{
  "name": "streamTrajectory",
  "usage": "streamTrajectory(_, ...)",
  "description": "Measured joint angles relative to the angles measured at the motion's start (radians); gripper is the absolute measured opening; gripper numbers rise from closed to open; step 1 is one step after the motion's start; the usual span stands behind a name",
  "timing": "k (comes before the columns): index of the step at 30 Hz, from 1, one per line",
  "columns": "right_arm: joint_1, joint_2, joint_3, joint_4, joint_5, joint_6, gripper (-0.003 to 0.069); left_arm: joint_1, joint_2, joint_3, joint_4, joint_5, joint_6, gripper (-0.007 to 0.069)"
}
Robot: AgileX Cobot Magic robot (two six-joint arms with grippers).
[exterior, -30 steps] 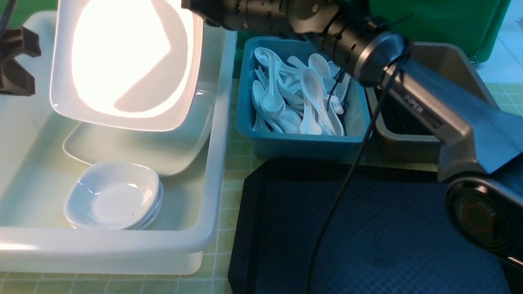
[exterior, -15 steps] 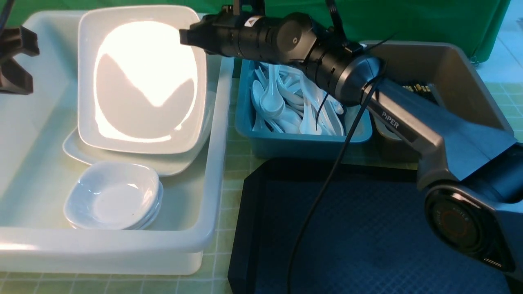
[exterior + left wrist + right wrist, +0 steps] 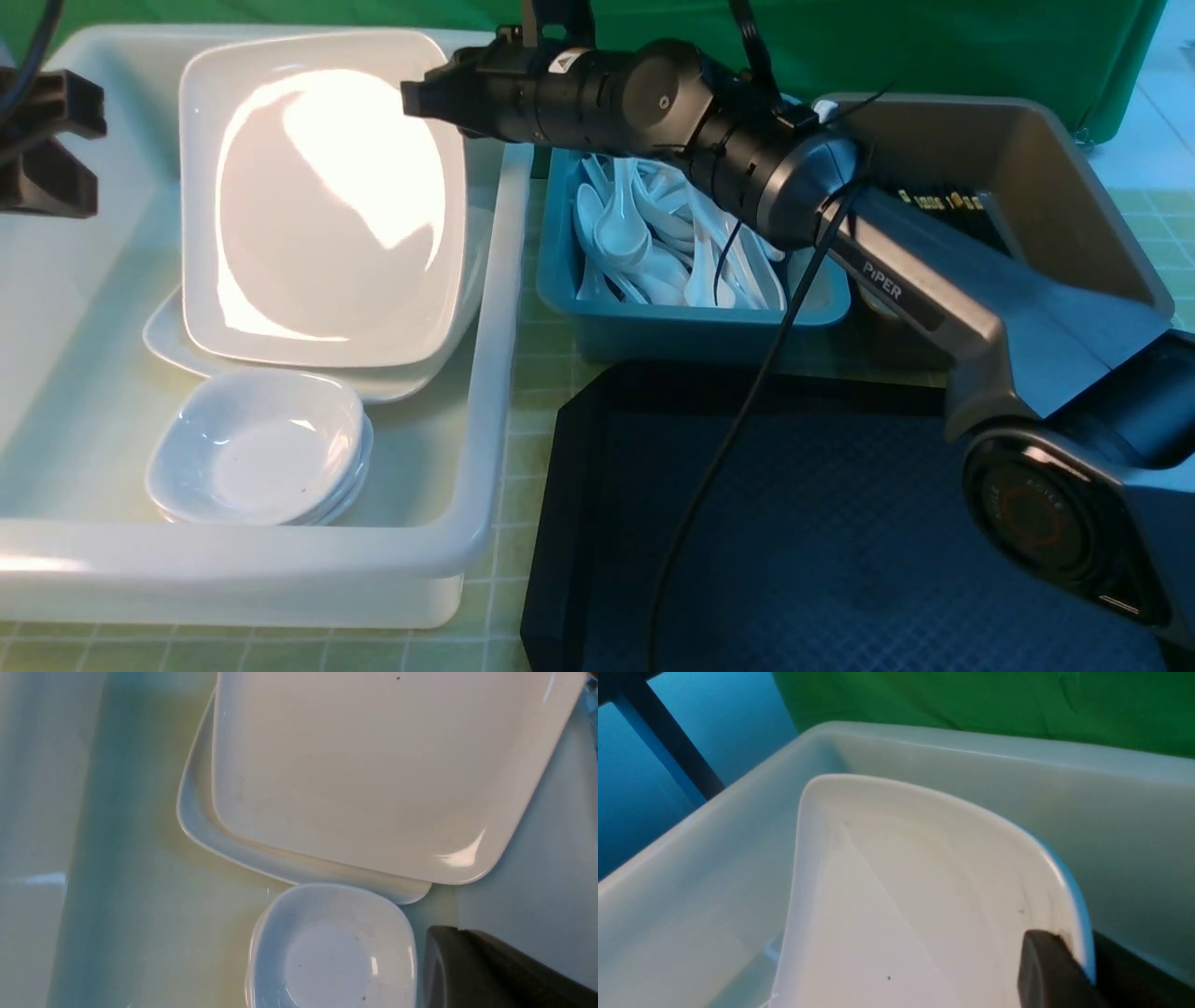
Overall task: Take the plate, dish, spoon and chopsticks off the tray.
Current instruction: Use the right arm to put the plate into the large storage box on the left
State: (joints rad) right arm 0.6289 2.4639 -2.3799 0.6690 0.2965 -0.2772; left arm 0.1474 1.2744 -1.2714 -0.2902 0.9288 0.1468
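My right gripper reaches over the white tub and is shut on the far right rim of the large white plate. In the right wrist view its jaws pinch that plate at the rim. The plate is held tilted over another large plate inside the tub. My left gripper hangs shut and empty beside a stack of small dishes. No tableware shows on the visible part of the black tray.
Small dishes are stacked at the tub's near end. A teal tub behind the tray holds several white spoons. The grey-brown tub to its right holds black chopsticks with gold ends.
The right arm has lowered the plate from a raised, steeply tilted pose down towards the plate lying in the tub. The left arm has barely moved.
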Motion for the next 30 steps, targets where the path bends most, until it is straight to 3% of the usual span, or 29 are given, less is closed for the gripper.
streamTrajectory(5, 0.0, 0.0, 0.0, 0.006, -0.004, 0.035, 0.0094, 0.0, 0.012, 0.0, -0.011, 0.0, 0.018, -0.0008)
streamTrajectory(9, -0.001, 0.0, 0.0, 0.011, -0.002, 0.048, 0.0216, 0.0, 0.012, 0.0, -0.011, 0.0, 0.019, -0.0008)
streamTrajectory(11, -0.001, 0.0, 0.0, 0.011, 0.003, 0.048, 0.0244, 0.0, 0.012, 0.0, -0.011, 0.0, 0.019, -0.0008)
streamTrajectory(30, -0.023, 0.0, 0.0, -0.011, 0.115, 0.059, 0.0248, 0.0, 0.012, 0.0, -0.009, 0.003, 0.021, -0.0008)
